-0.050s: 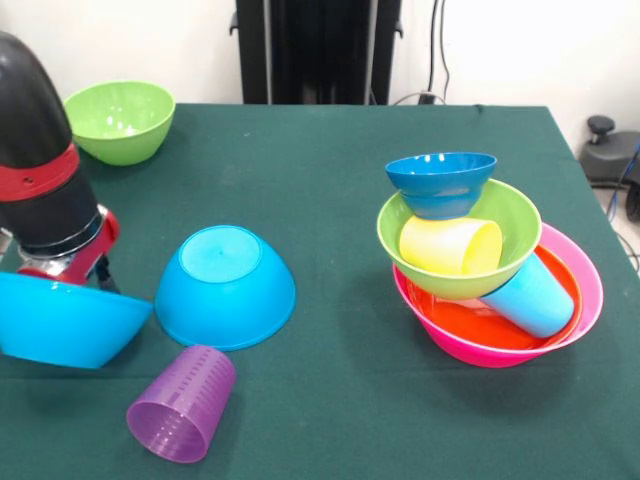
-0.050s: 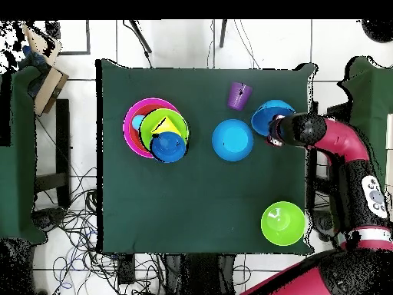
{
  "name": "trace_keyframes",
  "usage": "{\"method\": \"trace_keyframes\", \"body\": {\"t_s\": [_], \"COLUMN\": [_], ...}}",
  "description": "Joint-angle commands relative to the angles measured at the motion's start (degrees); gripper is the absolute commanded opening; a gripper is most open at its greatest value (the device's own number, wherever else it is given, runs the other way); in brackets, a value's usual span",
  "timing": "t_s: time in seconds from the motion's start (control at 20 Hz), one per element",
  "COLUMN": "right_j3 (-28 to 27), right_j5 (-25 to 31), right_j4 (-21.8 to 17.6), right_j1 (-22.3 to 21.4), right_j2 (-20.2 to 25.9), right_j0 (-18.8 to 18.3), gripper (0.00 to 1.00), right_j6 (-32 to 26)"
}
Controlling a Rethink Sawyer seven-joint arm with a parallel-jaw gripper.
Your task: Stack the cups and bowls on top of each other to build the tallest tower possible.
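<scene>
1. At front-view left, the gripper is clamping the rim of a bright blue bowl, holding it tilted.
2. Next, a second bright blue bowl is sitting upside down; purple cup is lying on its side near it.
3. Far back, a lime green bowl is standing alone.
4. Rightmost, the tower is standing: pink bowl, orange bowl, light blue cup, green bowl, yellow cup, dark-blue bowl topping it.

Open green worktop between tower and upturned blue bowl: clear lane, 12 to 6 o'clock. Purple cup on its side just beside that bowl at 7 o'clock. Lime bowl alone in far corner at 10 o'clock.
</scene>
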Motion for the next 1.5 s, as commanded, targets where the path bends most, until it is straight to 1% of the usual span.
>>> {"method": "trace_keyframes", "body": {"t_s": [0.05,0.1,0.15,0.2,0.25,0.3,0.4,0.5,0.6,0.65,0.75,0.8,0.9,1.05,1.25,1.5], "right_j3": [-9.7,-10.3,-8.6,-6.7,-5.3,-3.8,0.9,5.5,10.9,13.6,17.8,19.5,20.9,20.5,20.3,21.5], "right_j5": [-15.4,-19.1,-20.6,-22.0,-22.2,-22.1,-23.7,-23.7,-21.9,-21.2,-21.2,-21.3,-21.9,-20.0,-19.7,-18.1], "right_j4": [-12.0,-12.8,-9.4,-6.7,-4.7,-3.0,-0.6,-0.3,-1.1,-0.6,1.2,1.7,2.0,2.7,3.6,4.7], "right_j1": [8.5,8.4,8.0,7.5,7.1,6.6,4.6,2.2,-0.9,-2.8,-6.5,-7.6,-8.8,-8.9,-7.6,-8.0], "right_j2": [-21.2,-25.6,-24.2,-22.5,-21.4,-20.1,-16.7,-13.1,-8.7,-7.6,-7.5,-6.6,-6.2,-6.0,-5.4,-4.4], "right_j0": [12.4,15.3,13.6,11.9,10.8,9.7,7.0,4.6,2.1,1.3,0.4,-0.5,-0.8,-0.5,-0.7,-1.0], "gripper": [0.00,0.00,0.00,0.00,0.00,0.00,0.00,0.00,0.00,0.00,0.00,0.00,0.00,0.00,0.00,0.00], "right_j6": [45.7,59.4,57.3,53.5,49.3,45.5,39.6,32.5,22.7,22.1,26.9,27.1,28.3,28.2,28.8,28.0]}}
